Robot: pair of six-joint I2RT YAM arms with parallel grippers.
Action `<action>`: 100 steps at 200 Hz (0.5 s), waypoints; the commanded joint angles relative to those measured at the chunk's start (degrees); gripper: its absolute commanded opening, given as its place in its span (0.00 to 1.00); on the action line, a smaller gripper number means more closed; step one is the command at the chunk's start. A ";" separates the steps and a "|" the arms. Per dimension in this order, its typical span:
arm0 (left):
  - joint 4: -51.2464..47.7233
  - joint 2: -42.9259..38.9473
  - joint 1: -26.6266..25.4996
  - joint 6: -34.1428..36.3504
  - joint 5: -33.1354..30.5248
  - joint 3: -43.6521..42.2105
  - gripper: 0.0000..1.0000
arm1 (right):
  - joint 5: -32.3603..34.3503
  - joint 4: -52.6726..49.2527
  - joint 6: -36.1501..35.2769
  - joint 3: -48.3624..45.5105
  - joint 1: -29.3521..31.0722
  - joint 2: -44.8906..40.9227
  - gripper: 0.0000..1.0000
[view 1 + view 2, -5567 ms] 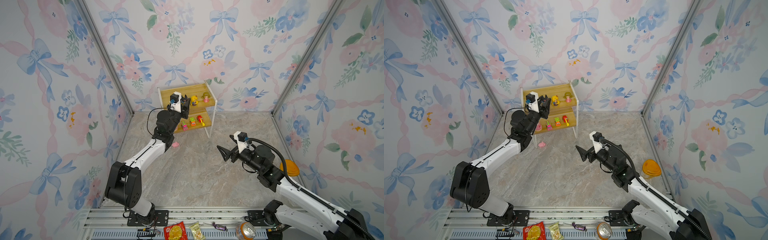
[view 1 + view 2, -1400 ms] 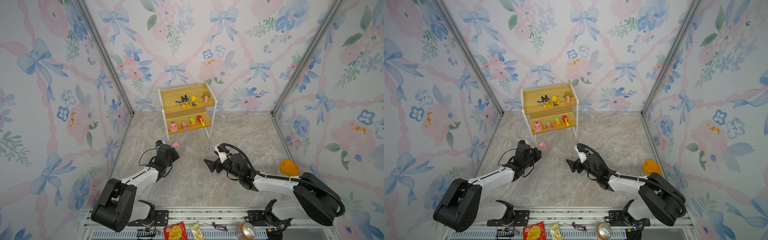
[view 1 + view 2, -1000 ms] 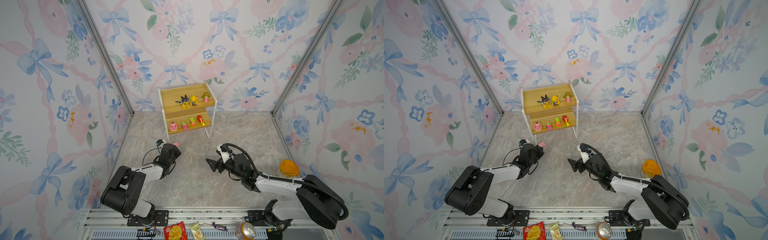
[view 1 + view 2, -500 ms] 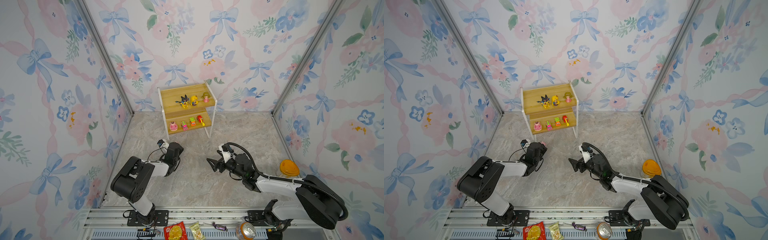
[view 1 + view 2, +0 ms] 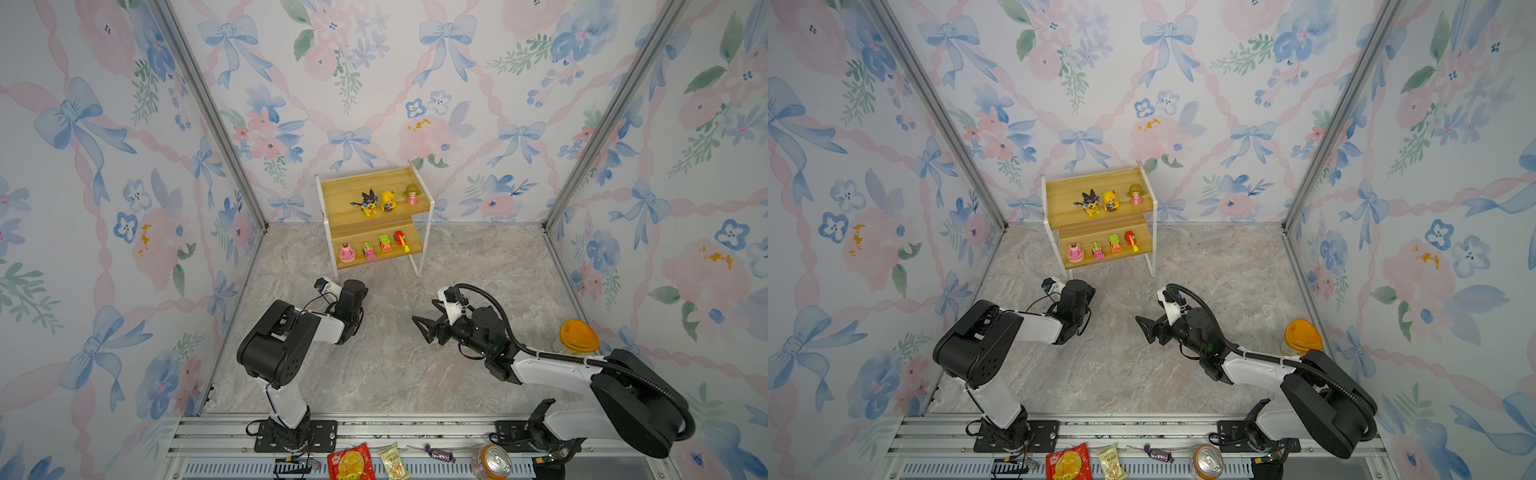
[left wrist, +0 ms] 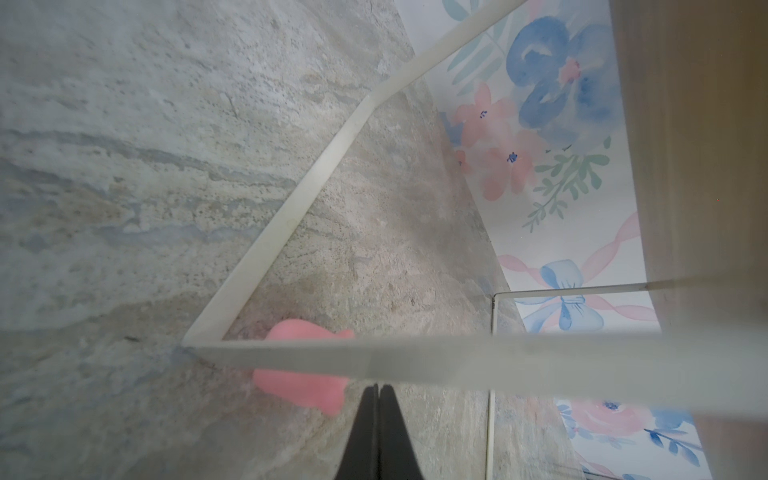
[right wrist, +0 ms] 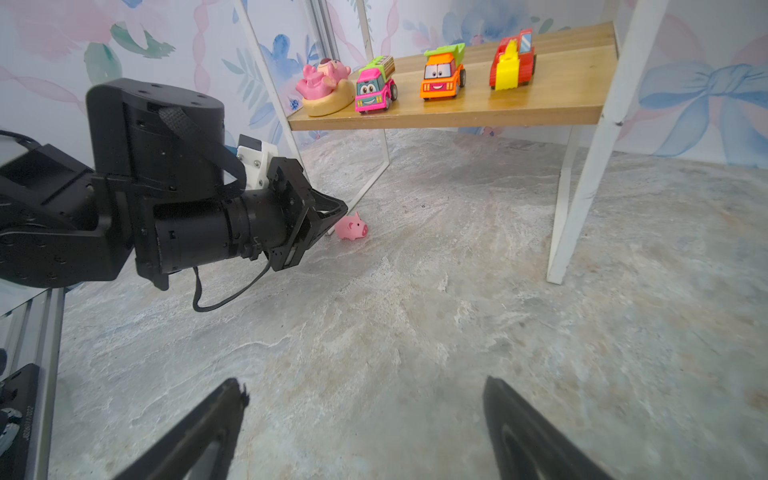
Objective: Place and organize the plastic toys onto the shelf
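A small pink pig [image 7: 351, 226] lies on the floor by the front left leg of the shelf [image 5: 345, 195]. In the left wrist view the pig [image 6: 299, 386] is partly hidden behind a white frame bar. My left gripper [image 7: 338, 208] is shut and empty, with its tip [image 6: 378, 388] right beside the pig. In both top views the left wrist covers the pig. Three figures [image 5: 387, 200] stand on the top board. A round pink figure [image 5: 346, 252] and three cars [image 5: 385, 243] sit on the lower one. My right gripper [image 5: 424, 328] hovers open over bare floor.
A jar with an orange lid [image 5: 578, 336] stands by the right wall. Snack packets [image 5: 350, 463], a wrapped candy [image 5: 439, 454] and a drink can [image 5: 490, 465] lie on the front rail. The white shelf legs [image 7: 569, 220] stand close to the pig.
The left arm has folded closer and its shut gripper has slid up to the pig, which the wrist now covers in the top views. The right arm has moved lower.
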 commanded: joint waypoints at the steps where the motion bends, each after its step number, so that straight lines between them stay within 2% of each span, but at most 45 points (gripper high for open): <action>1: 0.75 1.39 -0.10 -0.94 -3.45 1.33 0.00 | -1.30 2.79 0.91 -1.06 -0.80 0.48 0.92; 66: 0.71 4.30 0.42 0.62 -2.68 3.00 0.00 | -2.42 3.54 1.21 -1.01 -1.39 1.11 0.92; 100: -0.01 5.04 1.38 2.79 1.96 3.28 0.00 | -2.71 3.85 1.43 -0.94 -1.50 1.62 0.92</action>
